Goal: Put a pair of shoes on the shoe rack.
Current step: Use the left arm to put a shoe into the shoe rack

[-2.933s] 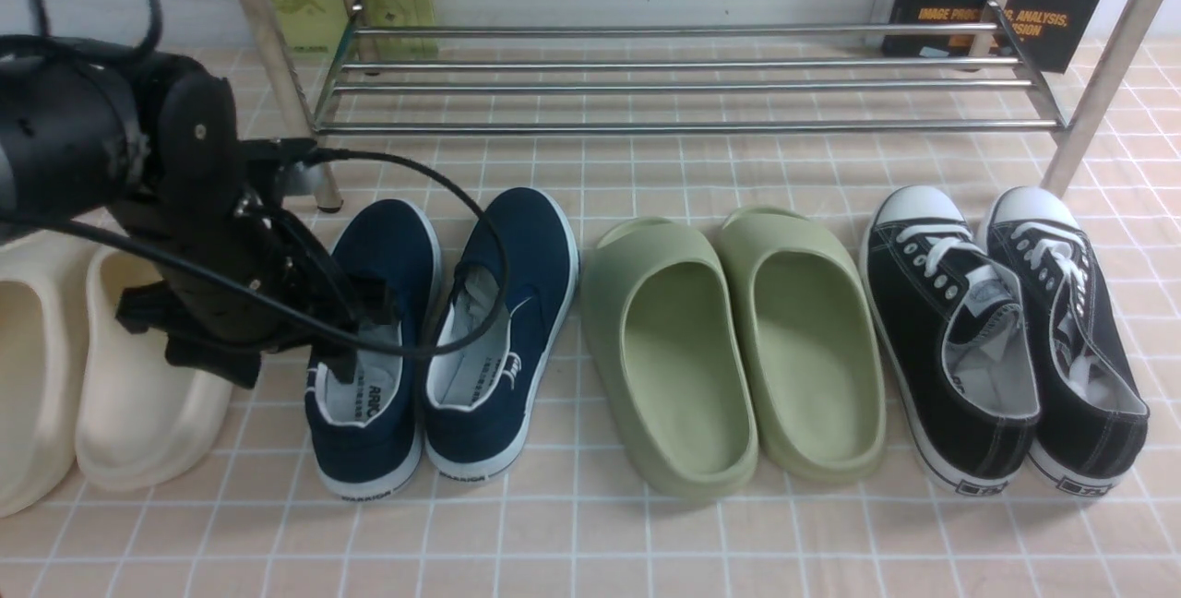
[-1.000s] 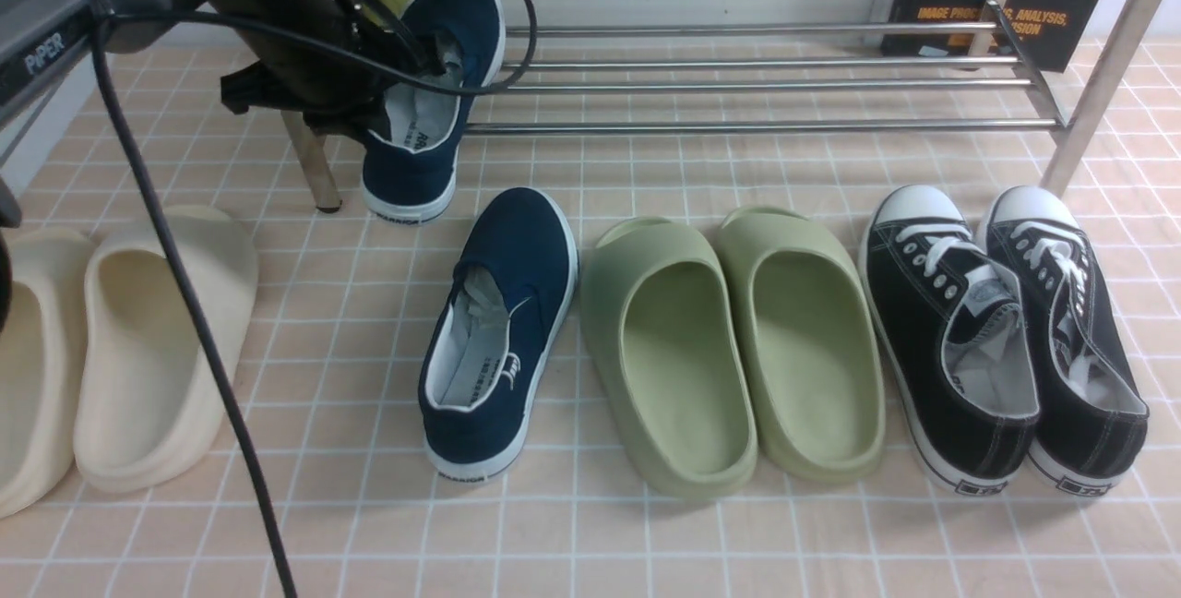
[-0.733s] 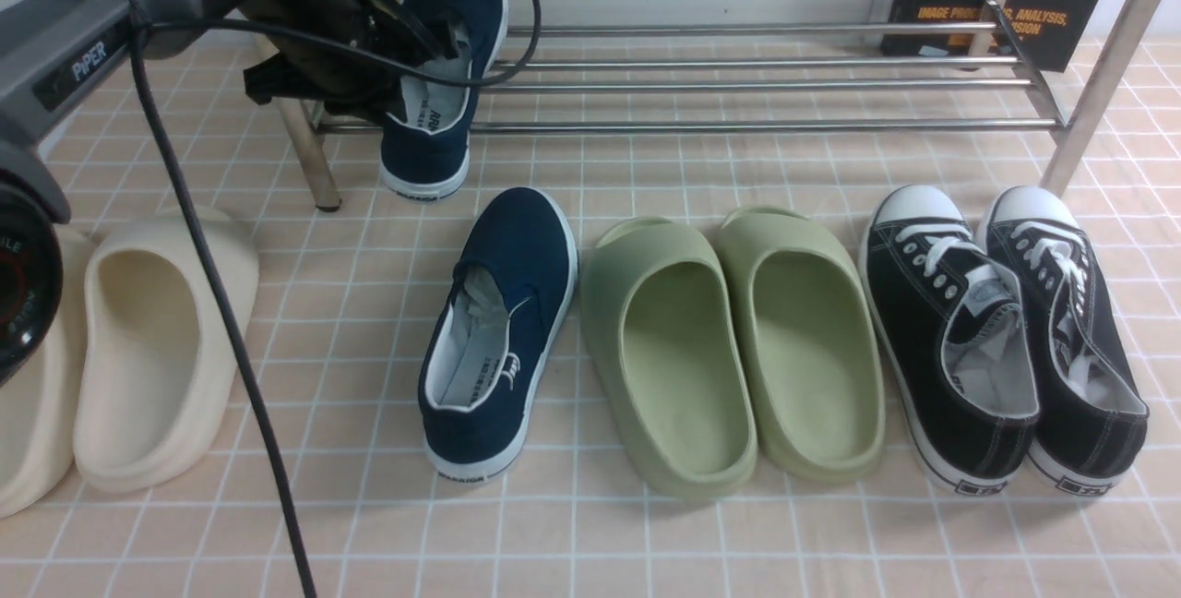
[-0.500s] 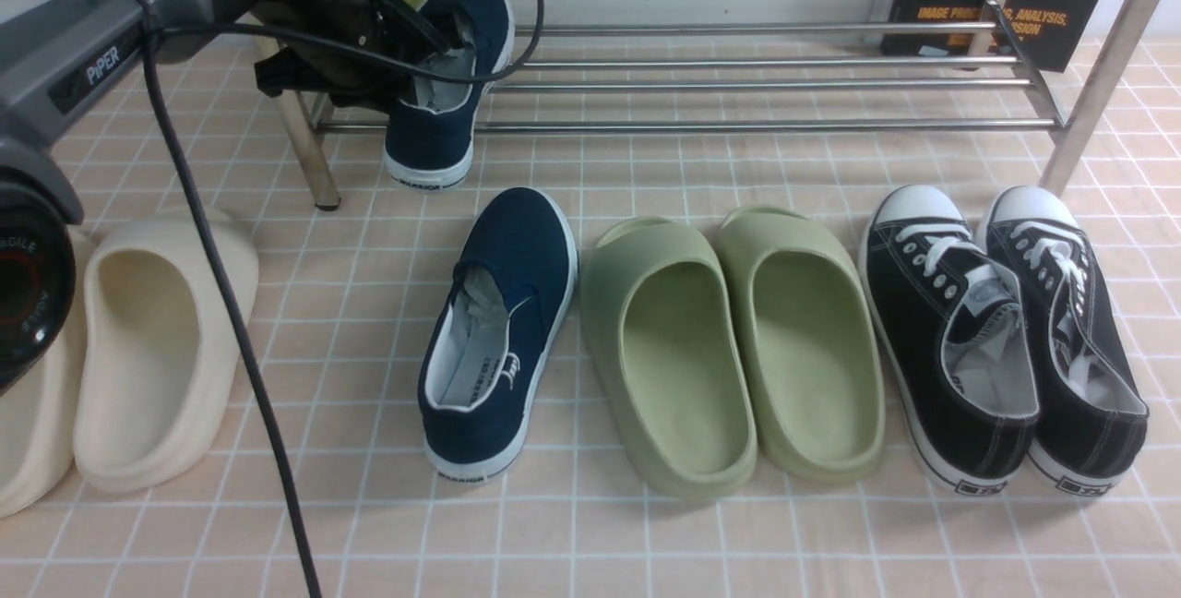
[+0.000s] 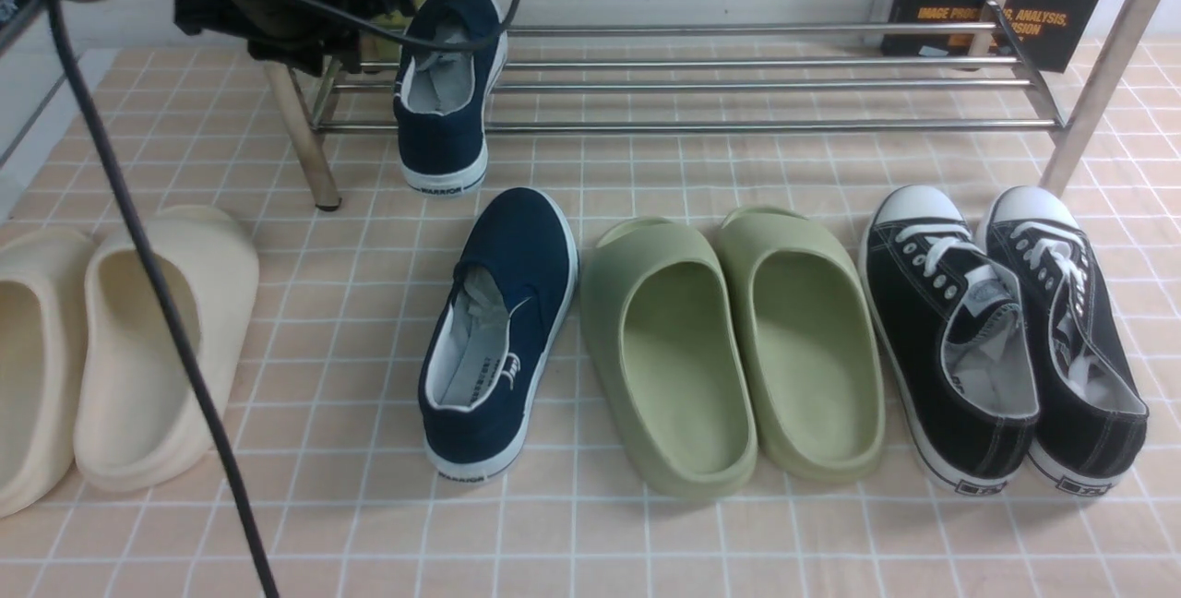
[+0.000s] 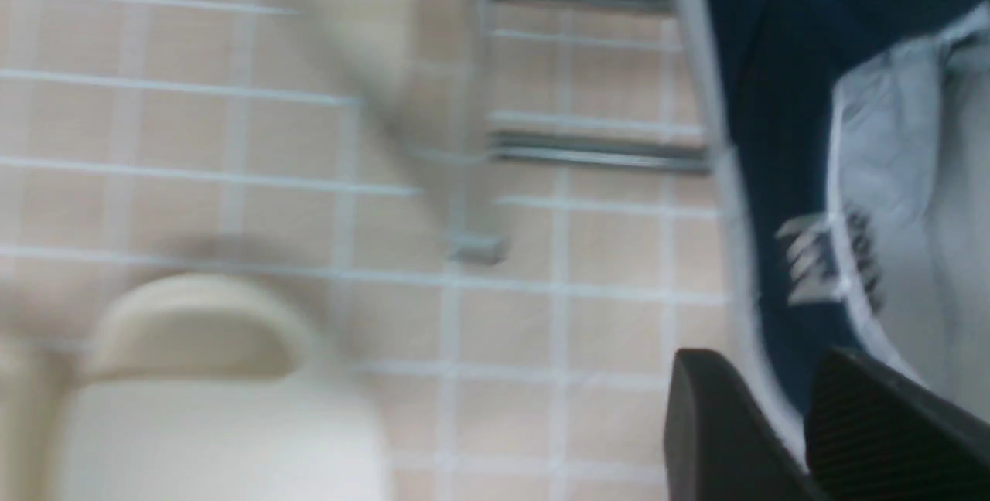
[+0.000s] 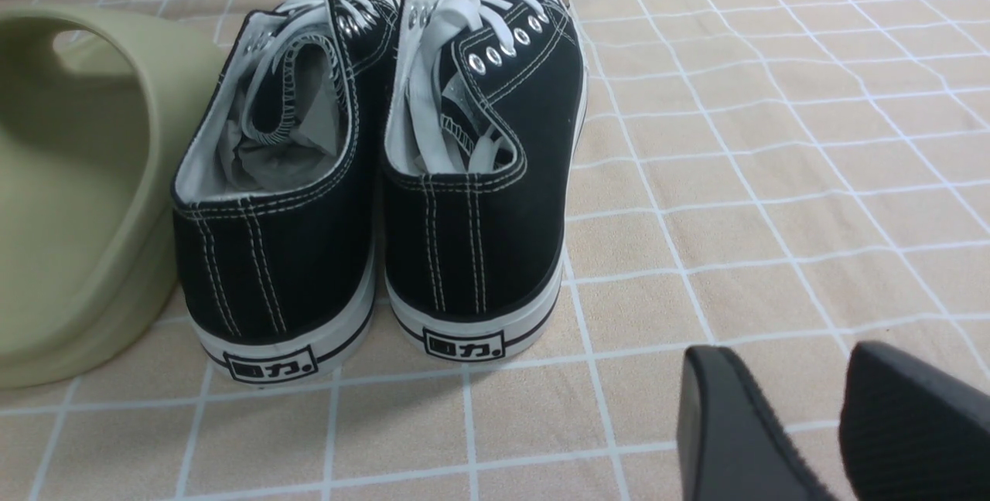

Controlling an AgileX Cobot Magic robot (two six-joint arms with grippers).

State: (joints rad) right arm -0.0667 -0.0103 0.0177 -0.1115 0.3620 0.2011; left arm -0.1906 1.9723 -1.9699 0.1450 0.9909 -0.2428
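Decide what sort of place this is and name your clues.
Probably a mock home entryway set up for robot practice: a chrome shoe rack, pairs of slides and sneakers lined up on a checked cloth, and the left end effector beside a navy shoe at the rack.

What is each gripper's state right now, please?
Left gripper: part open and closing, empty, beside the navy shoe at the shoe rack.
Right gripper: open, empty.
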